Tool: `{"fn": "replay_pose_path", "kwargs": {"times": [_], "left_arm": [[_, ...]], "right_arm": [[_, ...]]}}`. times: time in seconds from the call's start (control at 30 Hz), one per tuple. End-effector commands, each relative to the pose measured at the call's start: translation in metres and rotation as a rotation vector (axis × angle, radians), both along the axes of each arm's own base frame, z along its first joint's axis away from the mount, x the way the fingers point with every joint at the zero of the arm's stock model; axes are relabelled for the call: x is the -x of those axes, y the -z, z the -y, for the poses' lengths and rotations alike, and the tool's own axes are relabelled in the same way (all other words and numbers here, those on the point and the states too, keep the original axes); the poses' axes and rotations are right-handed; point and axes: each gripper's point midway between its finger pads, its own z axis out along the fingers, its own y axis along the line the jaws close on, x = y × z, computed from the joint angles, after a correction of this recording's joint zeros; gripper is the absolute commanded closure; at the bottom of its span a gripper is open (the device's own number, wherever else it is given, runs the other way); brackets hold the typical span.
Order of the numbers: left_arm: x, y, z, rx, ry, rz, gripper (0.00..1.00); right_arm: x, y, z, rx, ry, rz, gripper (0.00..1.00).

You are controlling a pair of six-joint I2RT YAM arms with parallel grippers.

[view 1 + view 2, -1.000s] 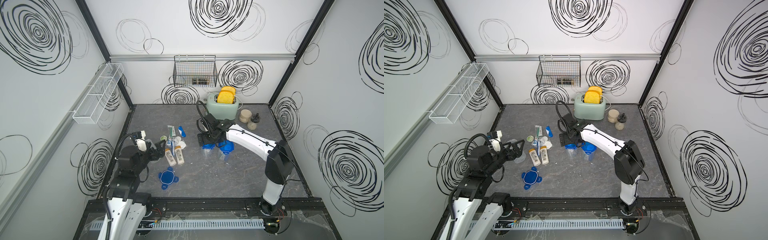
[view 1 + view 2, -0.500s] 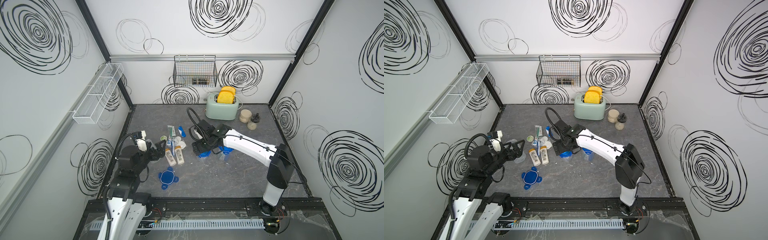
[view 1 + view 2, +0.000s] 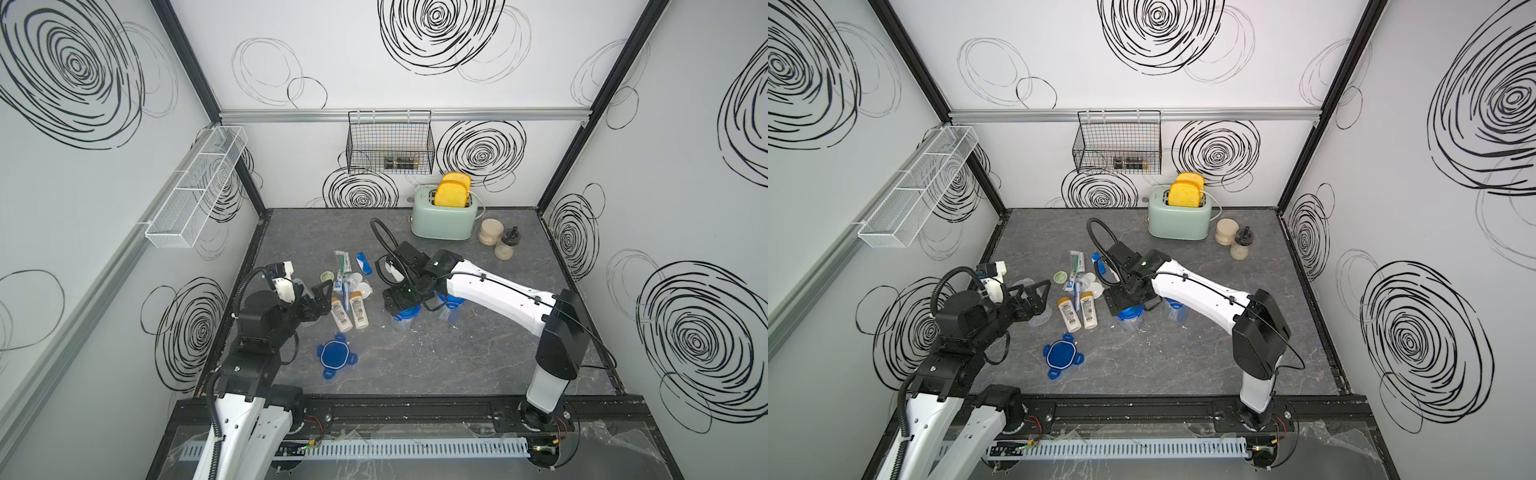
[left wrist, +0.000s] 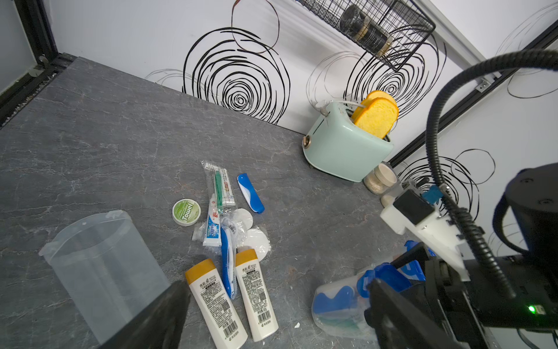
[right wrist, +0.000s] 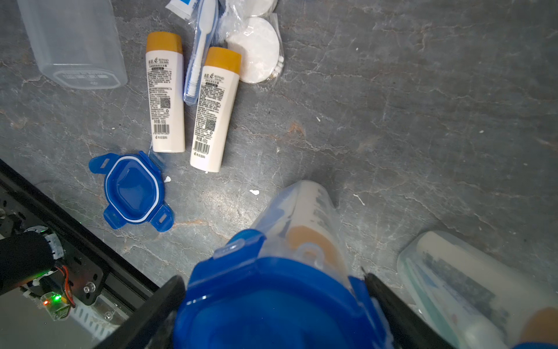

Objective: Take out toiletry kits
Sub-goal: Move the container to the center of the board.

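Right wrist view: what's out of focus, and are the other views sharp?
Right wrist view: the near jar's blue lid is soft, the cream bottles sharp. Left wrist view: round tin label readable. Both top views: even light, soft shadows.

Two cream bottles (image 4: pixel 216 302) with tan caps are lying side by side, a blue toothbrush (image 4: pixel 227 266) between them; toothpaste (image 4: pixel 212 226) and a green tin (image 4: pixel 186 212) are lying near.

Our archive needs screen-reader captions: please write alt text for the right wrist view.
The right claw straddles the blue lid of a filled clear jar; beyond it lie two cream bottles, a toothbrush, a loose lid and an empty jar.
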Motion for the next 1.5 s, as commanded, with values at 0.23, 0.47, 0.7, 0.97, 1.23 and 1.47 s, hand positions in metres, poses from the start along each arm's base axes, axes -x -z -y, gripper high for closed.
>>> {"fn": "replay_pose_path", "kwargs": {"times": [0.23, 0.47, 0.7, 0.97, 1.23, 1.47], "left_arm": [[-0.003, -0.003, 0.003, -0.008, 0.007, 0.026, 0.04], [-0.004, -0.002, 0.003, -0.007, 0.009, 0.019, 0.04], [-0.005, -0.001, 0.005, -0.009, 0.018, 0.019, 0.04], [-0.004, -0.002, 0.007, -0.008, 0.032, 0.021, 0.04], [0.002, -0.015, 0.021, -0.008, 0.127, 0.058, 0.04], [0.008, -0.031, 0.061, 0.112, 0.370, 0.084, 0.06]], "right_arm": [[0.006, -0.008, -0.016, -0.055, -0.089, -0.021, 0.12], [0.012, 0.006, -0.017, -0.026, -0.165, -0.054, 0.11], [0.014, 0.004, -0.021, -0.032, -0.214, -0.045, 0.02], [0.000, -0.011, -0.014, 0.015, -0.204, 0.032, 0.02], [-0.014, -0.085, 0.001, -0.116, -0.157, 0.191, 0.02], [-0.005, -0.136, 0.047, -0.341, -0.066, 0.397, 0.02]]}}
